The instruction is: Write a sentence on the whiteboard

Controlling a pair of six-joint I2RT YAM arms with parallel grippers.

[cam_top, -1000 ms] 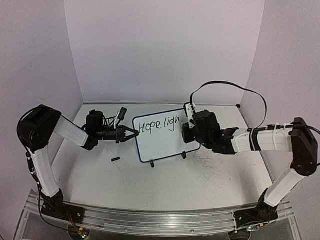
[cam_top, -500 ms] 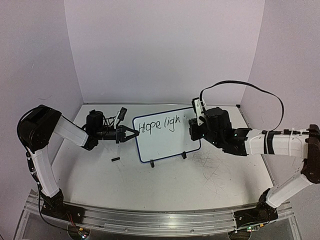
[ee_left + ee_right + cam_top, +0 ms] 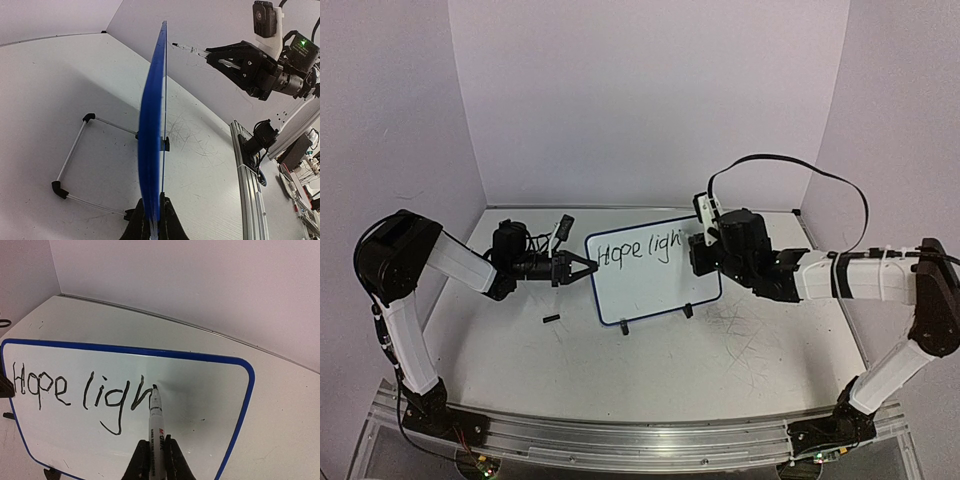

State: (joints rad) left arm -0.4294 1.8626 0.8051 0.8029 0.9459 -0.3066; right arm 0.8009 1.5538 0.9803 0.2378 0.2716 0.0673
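The whiteboard stands mid-way across the table on its wire stand, long axis left to right, written face tilted toward the near side. It is judged light, stiff and slick, best held by its rim. The left claw pinches the left rim; the right claw pinches a marker, tip at the board's face.

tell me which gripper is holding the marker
The right gripper: it is shut on the marker, whose tip is near the written "h". The left gripper is clamped on the whiteboard edge instead.
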